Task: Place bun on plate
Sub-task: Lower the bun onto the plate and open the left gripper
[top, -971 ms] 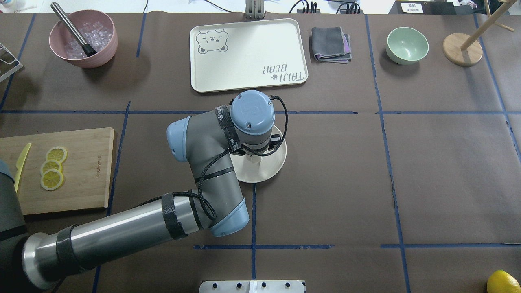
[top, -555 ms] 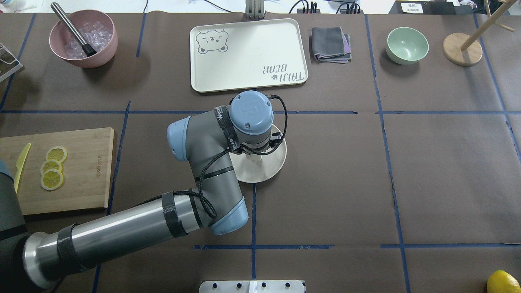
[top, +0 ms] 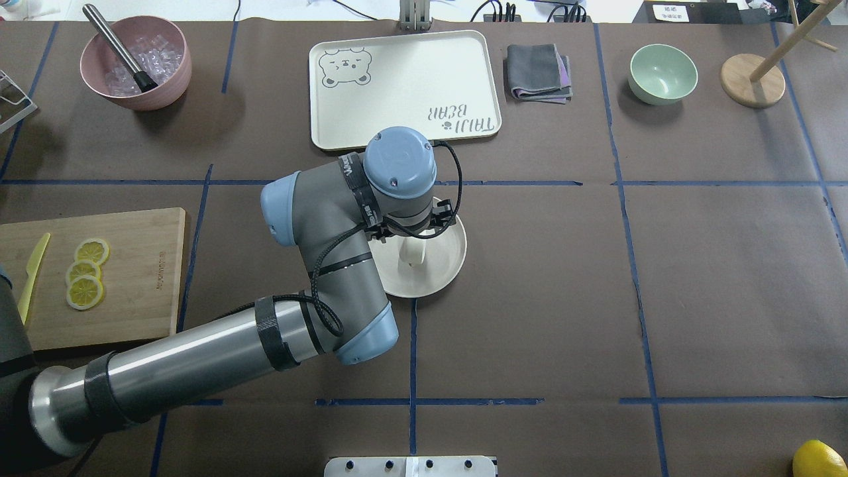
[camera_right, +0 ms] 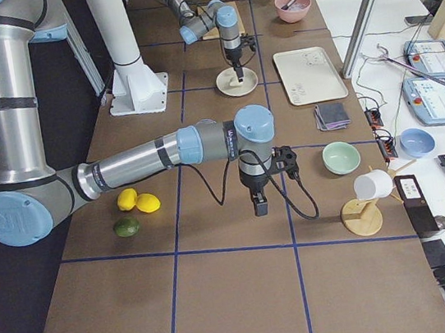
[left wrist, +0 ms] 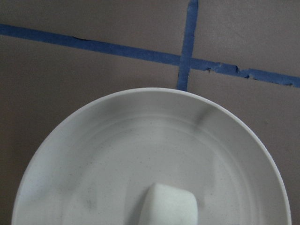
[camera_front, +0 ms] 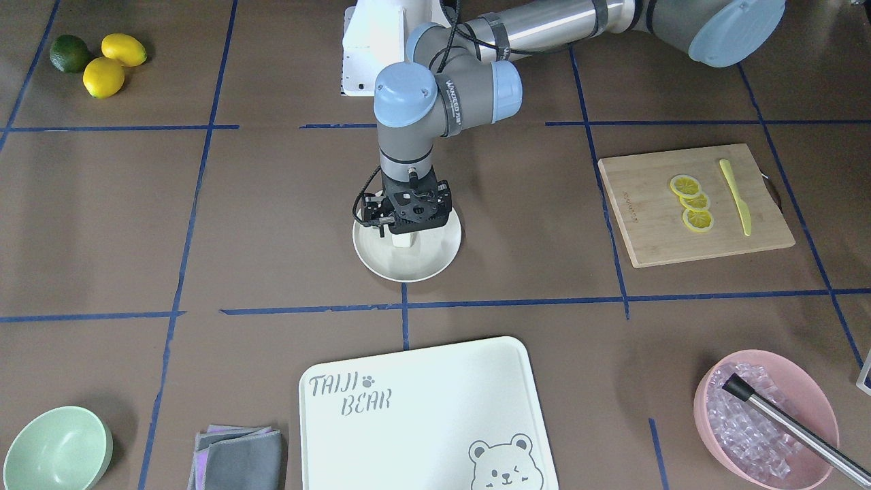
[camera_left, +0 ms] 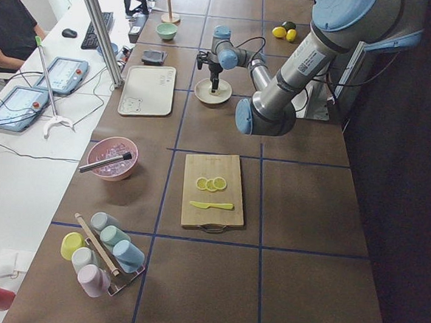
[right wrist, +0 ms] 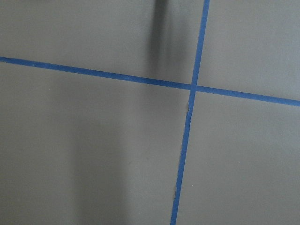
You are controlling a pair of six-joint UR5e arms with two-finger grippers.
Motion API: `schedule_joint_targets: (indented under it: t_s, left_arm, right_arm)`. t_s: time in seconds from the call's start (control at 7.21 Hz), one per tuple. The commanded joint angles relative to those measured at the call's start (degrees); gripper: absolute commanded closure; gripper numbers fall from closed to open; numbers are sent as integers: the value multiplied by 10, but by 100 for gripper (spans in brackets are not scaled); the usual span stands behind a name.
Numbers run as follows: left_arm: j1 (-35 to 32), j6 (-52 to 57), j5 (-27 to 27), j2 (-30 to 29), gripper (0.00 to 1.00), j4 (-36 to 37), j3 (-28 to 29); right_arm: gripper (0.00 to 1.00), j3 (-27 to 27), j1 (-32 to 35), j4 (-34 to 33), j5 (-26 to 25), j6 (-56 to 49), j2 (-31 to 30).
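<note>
The small white bun (top: 414, 252) rests near the middle of the round cream plate (top: 449, 262) at the table's centre. From the front, the bun (camera_front: 403, 239) sits on the plate (camera_front: 432, 262) just below my left gripper (camera_front: 404, 230). The gripper is open and hangs directly over the bun, lifted off it. The left wrist view looks down on the plate (left wrist: 117, 140), with the bun (left wrist: 168, 206) at the bottom edge. My right gripper (camera_right: 259, 208) hangs over bare table far to the right. It shows only in the right side view, so I cannot tell its state.
Behind the plate lies the bear-printed board (top: 404, 89). A folded cloth (top: 538, 71), a mint-green bowl (top: 662, 73) and a wooden stand (top: 753, 79) are at the back right. At the left are a pink bowl (top: 136, 63) and a cutting board (top: 132, 311) with lemon slices.
My left gripper has opened over the plate. More of the bun now shows, and it has stayed in place on the plate.
</note>
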Motion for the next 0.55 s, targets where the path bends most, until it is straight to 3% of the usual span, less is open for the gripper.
schedule_joint_targets:
  t_s: [0.0,0.28,0.42]
  left_arm:
    - [-42,75,-52,64,1,97,-123]
    - [-100,154,-110,154,1,137,-235]
    - [-133,205,-134,197,1,139,-265]
  right_arm:
    - [0,-8,7,35,19,-1,-37]
    - [0,-65,21,164,22,3,-72]
    - [0,-77,27,175,29,6,-71]
